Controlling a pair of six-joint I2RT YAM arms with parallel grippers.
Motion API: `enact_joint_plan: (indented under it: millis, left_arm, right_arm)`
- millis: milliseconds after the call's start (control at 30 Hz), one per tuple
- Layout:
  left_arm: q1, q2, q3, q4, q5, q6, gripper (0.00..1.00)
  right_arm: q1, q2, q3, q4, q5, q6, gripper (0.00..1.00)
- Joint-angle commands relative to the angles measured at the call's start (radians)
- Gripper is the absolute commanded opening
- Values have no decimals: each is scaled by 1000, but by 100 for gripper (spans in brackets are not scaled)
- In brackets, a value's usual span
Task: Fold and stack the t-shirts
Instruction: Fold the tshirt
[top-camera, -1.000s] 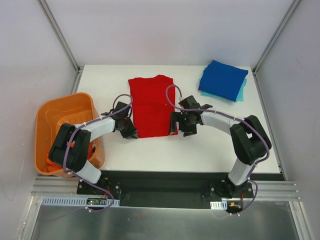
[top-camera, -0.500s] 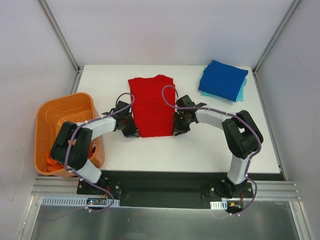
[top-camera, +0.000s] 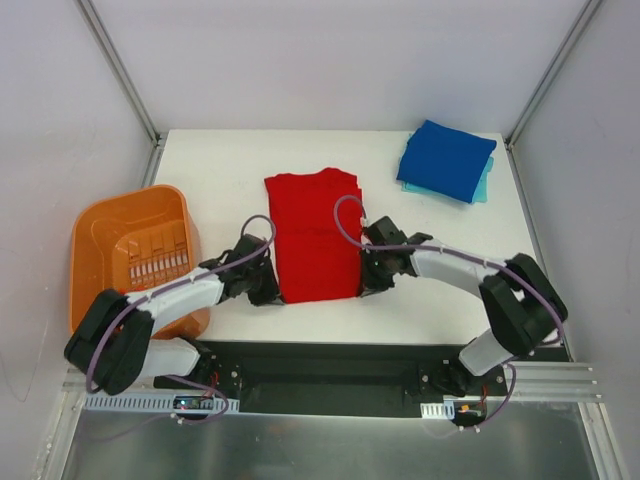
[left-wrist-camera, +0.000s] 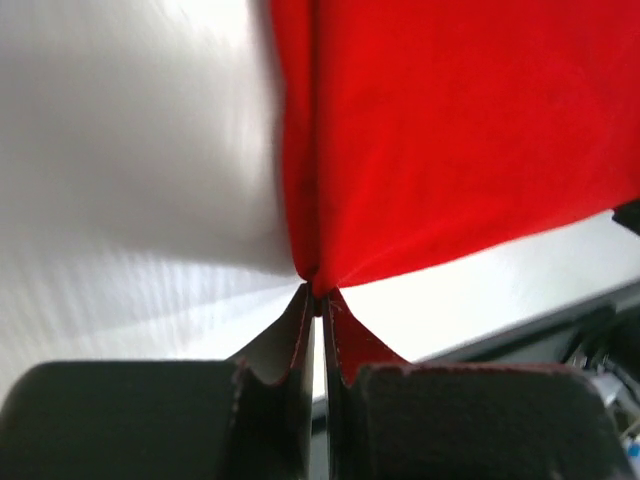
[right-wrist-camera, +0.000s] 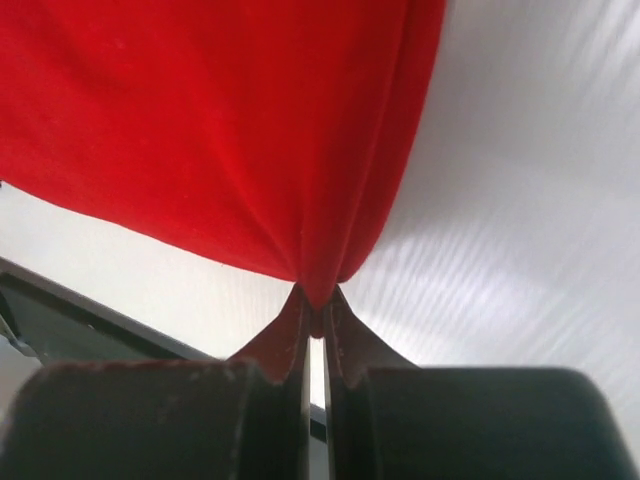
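Pinches both near corners of the red t-shirt (top-camera: 315, 240), flat on the white table (top-camera: 220, 165), with left gripper (left-wrist-camera: 316, 298) and right gripper (right-wrist-camera: 316, 303) clamped on cloth. Risks losing one shallow bite on lifting, skewing the fold.

red t-shirt (top-camera: 315, 235): matt soft cloth | table (top-camera: 220, 165) beneath it: smooth, faint sheen | basket (top-camera: 112, 228) left of it: glossy plastic

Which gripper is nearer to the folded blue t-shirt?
Right. The right gripper grips the red t-shirt's near right corner, closer to the blue t-shirt; the left gripper grips its near left corner.
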Motion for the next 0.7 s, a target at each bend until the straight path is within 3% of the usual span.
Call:
enact_joint_plan:
  millis: [0,200,300,500,667]
  left_arm:
    - [-139,-157,-90,-37,-35,-133,0]
    - [-338,-430,-175,-83,-73,-267,0]
    - [-380,-549,-170,-86,-111,-266,0]
    - [-380,-566,-45,-89,-182,-172,0]
    - [-363,-502,84,-117,-364,-79,0]
  right_arm:
    - [76,-196,-132,-75,67,59,1]
    - [225,-423,-246,-185,149,196,1]
    - [276,-535,-229,-234,215,211,1]
    - [279,-611,-59,-375,478,153,1]
    - [239,-568,94,-393,583,87,1]
